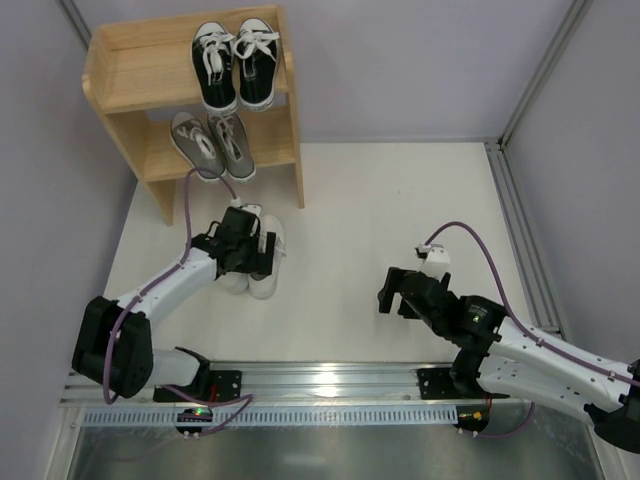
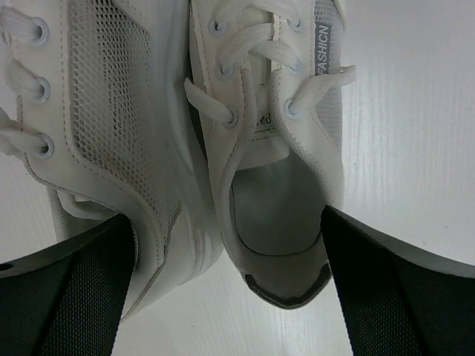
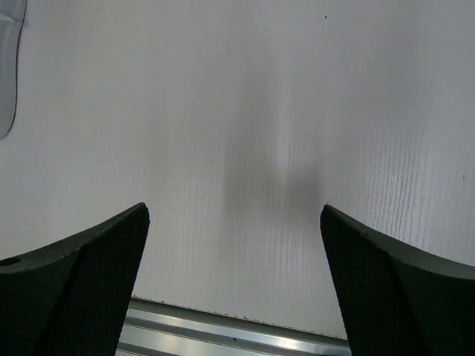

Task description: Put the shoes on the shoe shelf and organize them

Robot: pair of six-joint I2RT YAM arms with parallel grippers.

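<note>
Left gripper [image 2: 226, 241], jaws wide and empty, straddles heel of all-white mesh lace-up sneaker [image 2: 256, 81] in front of light wooden two-tier shoe shelf [image 1: 122, 72], likely lining up a grasp; right gripper [image 3: 234, 219] gapes empty.

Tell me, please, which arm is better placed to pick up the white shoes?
Left: the open left claw hangs over the white shoes at their heels. The open right claw is well away, over the table.
</note>
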